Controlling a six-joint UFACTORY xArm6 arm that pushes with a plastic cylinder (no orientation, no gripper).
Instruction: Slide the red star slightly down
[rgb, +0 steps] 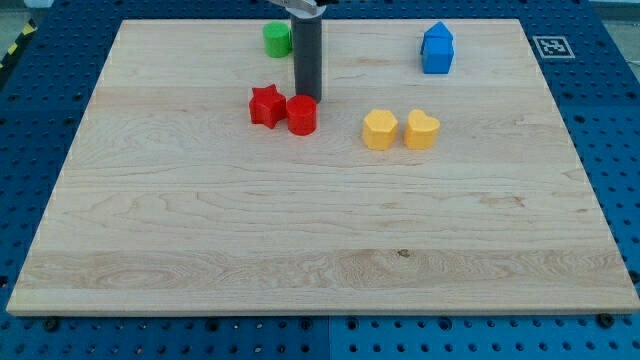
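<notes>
I see no containers on the board (320, 250); all blocks lie loose on the wood. My tip (307, 97) is a bare rod with no fingers to open or close, and it stands just behind the red cylinder (302, 114). The red star (266, 105) touches that cylinder's left side. A green block (277, 39) and blue block (437, 48) sit near the top edge. Two yellow blocks (400, 130) lie side by side right of centre. Open wood runs below the star.

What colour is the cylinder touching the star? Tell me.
Red, same as the red star; the red cylinder shows clearly in the camera view, just in front of my tip.
</notes>
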